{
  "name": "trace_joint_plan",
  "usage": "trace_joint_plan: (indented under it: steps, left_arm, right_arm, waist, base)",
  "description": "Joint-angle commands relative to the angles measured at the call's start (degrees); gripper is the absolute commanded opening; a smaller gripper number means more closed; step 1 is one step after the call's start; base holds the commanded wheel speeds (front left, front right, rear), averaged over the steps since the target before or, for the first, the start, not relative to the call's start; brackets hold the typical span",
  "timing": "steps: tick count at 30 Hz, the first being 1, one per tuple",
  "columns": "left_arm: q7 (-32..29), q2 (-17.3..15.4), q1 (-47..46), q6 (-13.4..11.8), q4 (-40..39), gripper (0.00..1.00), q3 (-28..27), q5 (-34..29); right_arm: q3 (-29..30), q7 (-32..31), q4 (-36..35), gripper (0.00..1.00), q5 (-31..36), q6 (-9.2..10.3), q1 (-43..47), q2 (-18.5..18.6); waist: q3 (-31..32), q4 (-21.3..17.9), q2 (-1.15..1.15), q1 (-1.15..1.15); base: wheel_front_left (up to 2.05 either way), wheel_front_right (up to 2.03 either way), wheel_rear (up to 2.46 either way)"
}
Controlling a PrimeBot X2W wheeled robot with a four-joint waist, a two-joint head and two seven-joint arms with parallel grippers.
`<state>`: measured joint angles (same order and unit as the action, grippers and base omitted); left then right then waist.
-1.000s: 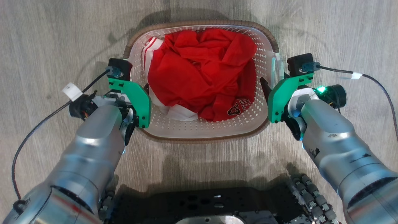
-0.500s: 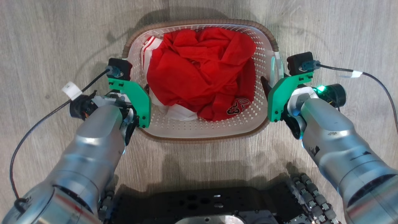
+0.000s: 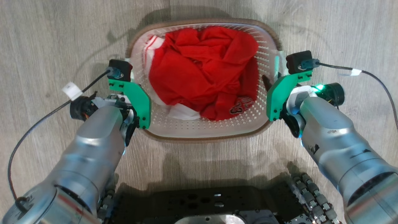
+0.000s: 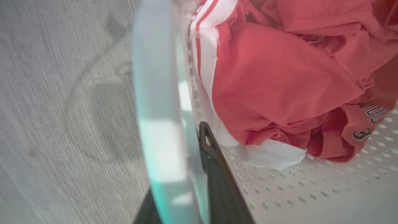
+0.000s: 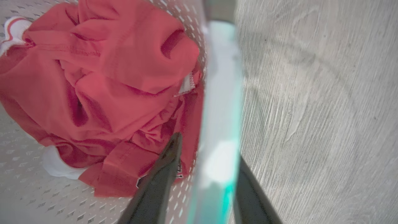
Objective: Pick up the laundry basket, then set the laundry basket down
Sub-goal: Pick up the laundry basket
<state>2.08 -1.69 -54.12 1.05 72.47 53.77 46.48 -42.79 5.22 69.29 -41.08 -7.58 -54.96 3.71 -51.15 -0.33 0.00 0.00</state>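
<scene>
Closing on the laundry basket (image 3: 199, 139) from both sides, over the wood-grain floor (image 3: 46, 37); cannot tell whether lifted or resting. Closing on its left handle (image 4: 155, 93) with the left tool (image 4: 186, 155) and its right handle (image 5: 222, 77) with the right tool (image 5: 208, 149), one finger inside each wall. Loaded with a crumpled red jersey (image 3: 202, 68).

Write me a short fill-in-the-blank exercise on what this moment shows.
The clothing heaped in the laundry basket is mostly ____.
The basket's woven-look rim is ____.
The left gripper has one finger inside the basket and one ____ it.
The right gripper straddles the basket's right-side ____.
Missing words: red; brown; outside; handle.
</scene>
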Motion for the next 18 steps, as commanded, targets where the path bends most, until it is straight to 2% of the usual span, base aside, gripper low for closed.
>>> trace_joint_plan:
  steps: [1,8,18]
  left_arm:
    - [0.23,-1.19,0.15,0.08,-0.38,0.00,-0.15,0.16]
    - [0.63,-1.19,-0.29,-0.54,-0.19,0.00,0.89,1.43]
    - [-0.37,-1.19,-0.06,0.57,-0.26,0.00,3.22,2.82]
  right_arm:
    - [-0.91,0.70,-0.29,0.00,-0.33,0.09,2.38,-0.83]
    - [-2.21,1.16,0.32,0.00,-1.35,0.09,1.81,-0.83]
    - [-4.30,0.61,0.94,0.00,-2.69,0.09,1.18,-0.83]
  waist:
    - [-0.06,0.02,0.00,0.00]
    - [-0.29,0.08,0.00,0.00]
    - [0.91,0.19,0.00,0.00]
  base:
    - [0.00,0.00,0.00]
    - [0.00,0.00,0.00]
    - [0.00,0.00,0.00]
